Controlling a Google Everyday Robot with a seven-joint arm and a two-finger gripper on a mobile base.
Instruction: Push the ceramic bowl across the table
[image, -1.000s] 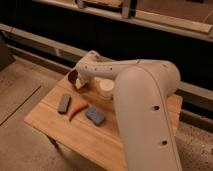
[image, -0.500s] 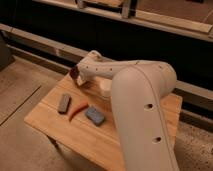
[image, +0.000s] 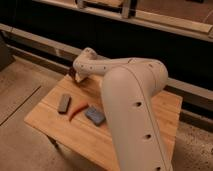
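Observation:
The ceramic bowl (image: 72, 74) shows only as a small dark maroon patch at the far left corner of the light-wood table (image: 55, 122). My gripper (image: 78, 76) is at the end of the white arm (image: 127, 87), right beside the bowl on its right, and covers most of it. I cannot tell whether it touches the bowl. The arm reaches from the lower right across the table's middle. The cream cup is hidden behind the arm.
On the left half of the table lie a dark grey rectangular block (image: 64, 102), a curved red-orange object (image: 77, 110) and a blue-grey pad (image: 94, 115). A dark wall with a pale rail (image: 40, 40) runs behind the table. A concrete floor lies to the left.
The arm's upper part has swung left and now hides the cream cup. The gripper stays by the bowl at the far left corner. The bowl has hardly shifted.

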